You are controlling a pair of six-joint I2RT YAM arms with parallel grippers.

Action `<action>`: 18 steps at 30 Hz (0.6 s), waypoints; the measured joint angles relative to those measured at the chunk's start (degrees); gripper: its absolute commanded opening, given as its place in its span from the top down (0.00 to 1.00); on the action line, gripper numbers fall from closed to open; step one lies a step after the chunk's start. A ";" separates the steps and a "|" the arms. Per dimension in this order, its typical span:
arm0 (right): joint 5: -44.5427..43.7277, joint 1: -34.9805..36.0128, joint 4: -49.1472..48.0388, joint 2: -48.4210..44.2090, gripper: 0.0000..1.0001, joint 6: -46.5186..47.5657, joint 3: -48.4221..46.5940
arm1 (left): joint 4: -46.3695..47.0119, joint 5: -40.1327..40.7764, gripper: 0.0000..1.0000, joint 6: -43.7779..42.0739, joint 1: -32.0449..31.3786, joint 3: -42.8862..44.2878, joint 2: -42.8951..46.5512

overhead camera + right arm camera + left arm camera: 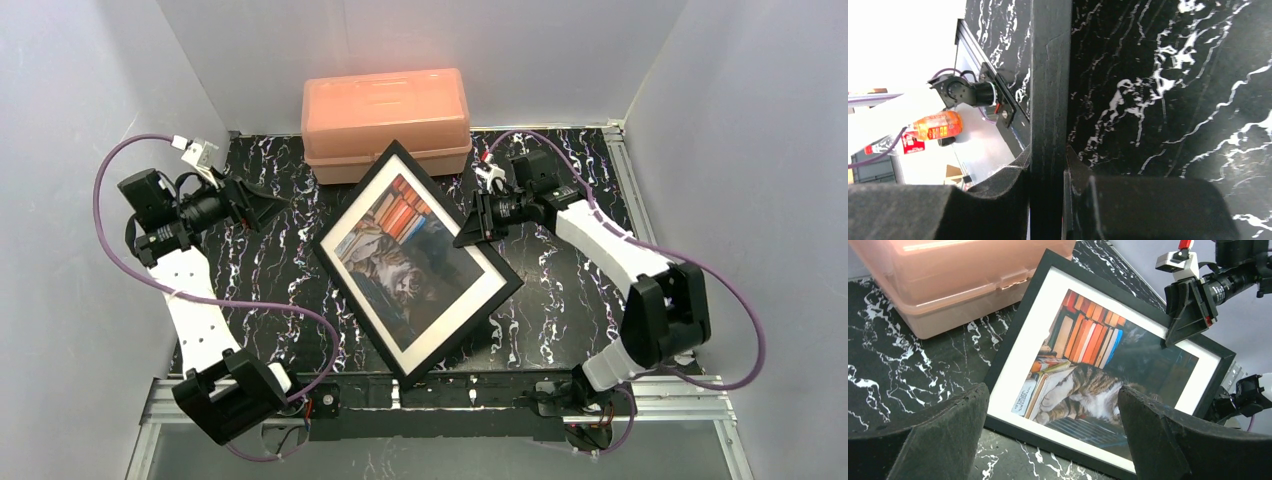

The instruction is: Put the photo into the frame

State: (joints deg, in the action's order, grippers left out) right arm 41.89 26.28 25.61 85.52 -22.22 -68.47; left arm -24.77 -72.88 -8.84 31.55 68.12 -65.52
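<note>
The cat-and-books paper photo sits inside the thin black rectangular frame, mid-counter, so this is seemingly the final step. The right tool is clenched on the frame's edge, and the left tool hangs released nearby. The next move likely calls for easing the frame flat, then letting go.

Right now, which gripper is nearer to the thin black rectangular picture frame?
Right. The right gripper is clamped on an edge of the frame; the left gripper hangs open beyond the opposite side, not touching it.
</note>
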 measured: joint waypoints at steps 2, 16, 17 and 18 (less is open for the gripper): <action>1.88 -2.08 1.20 2.62 0.70 2.93 -0.48 | -1.92 1.40 0.02 -1.88 -0.22 0.28 -0.76; -4.50 -7.96 -0.26 8.94 0.60 18.16 3.61 | -16.92 21.62 0.02 -16.76 -14.58 1.90 -7.39; -5.25 -7.98 -0.52 9.70 0.60 18.58 3.93 | -17.73 23.23 0.02 -17.20 -15.06 1.90 -9.18; -5.79 -8.04 -0.79 10.38 0.59 18.97 4.13 | -18.27 24.30 0.02 -17.46 -15.23 1.90 -10.60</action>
State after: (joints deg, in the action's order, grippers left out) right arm 36.10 18.24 24.82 95.90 -3.25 -64.34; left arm -43.05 -48.58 -26.30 16.32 70.02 -76.12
